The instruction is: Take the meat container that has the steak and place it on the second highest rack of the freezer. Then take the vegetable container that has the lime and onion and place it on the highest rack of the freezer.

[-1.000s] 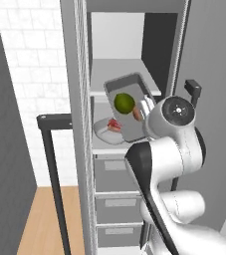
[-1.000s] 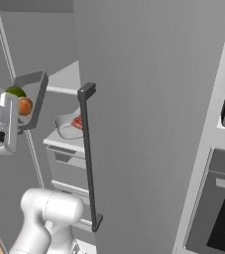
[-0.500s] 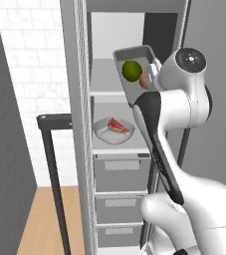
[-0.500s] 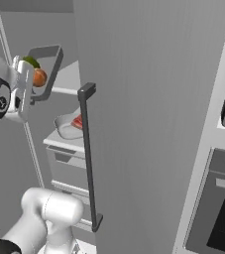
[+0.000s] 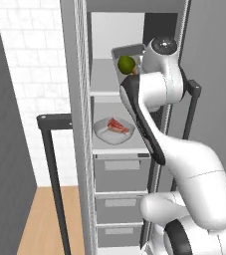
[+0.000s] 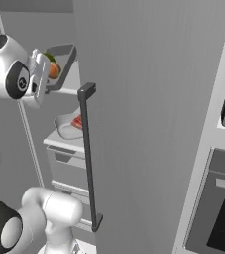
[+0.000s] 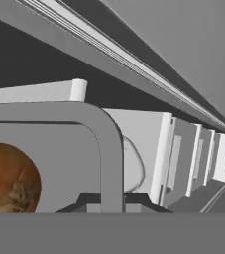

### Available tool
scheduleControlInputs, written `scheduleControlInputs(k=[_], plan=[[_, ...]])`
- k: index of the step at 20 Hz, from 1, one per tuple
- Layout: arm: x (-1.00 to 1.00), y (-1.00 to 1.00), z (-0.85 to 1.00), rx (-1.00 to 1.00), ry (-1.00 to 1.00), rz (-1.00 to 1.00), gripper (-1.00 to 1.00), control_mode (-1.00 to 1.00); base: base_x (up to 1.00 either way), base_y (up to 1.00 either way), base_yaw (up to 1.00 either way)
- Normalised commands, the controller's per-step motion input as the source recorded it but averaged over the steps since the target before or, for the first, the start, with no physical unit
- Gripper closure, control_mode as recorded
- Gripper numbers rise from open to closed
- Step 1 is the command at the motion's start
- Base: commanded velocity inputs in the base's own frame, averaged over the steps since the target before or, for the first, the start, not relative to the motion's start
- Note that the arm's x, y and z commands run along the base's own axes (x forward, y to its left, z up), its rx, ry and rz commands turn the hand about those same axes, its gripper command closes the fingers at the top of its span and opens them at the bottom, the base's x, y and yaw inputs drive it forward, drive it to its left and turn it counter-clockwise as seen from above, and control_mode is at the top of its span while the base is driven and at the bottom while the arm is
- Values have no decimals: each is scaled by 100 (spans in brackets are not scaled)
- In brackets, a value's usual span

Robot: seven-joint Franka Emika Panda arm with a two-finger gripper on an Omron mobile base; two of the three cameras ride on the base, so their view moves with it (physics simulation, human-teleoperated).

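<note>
Grey vegetable container, pinched at its rim by the jaws, hovers at the highest rack so lime and onion stay inside.

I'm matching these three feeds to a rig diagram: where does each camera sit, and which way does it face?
Left base view: behind the arm's left, facing the open freezer; the arm rises lower right, lifting the vegetable container with the lime.
Right base view: behind its right, facing the freezer door; arm at left.
Hand view: on the hand, along the tray rim, the onion close.
Both base views share the meat container with the steak.
</note>
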Motion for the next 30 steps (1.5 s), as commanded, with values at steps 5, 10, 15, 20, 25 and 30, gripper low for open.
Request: scheduleControlInputs(k=[5,10,15,20,25,30], plan=[[98,-10,-7,-1,0,-8,100,-100,0,0,0],[67,-13,-26,1,0,-2,100,-100,0,0,0],[57,-10,-30,1,0,0,100,-100,0,0,0],[73,-10,-9,0,0,-1,100,-100,0,0,0],[35,-3,0,0,0,-1,-100,-100,0,0,0],[-12,1,0,-1,-3,0,-100,-100,0,0,0]])
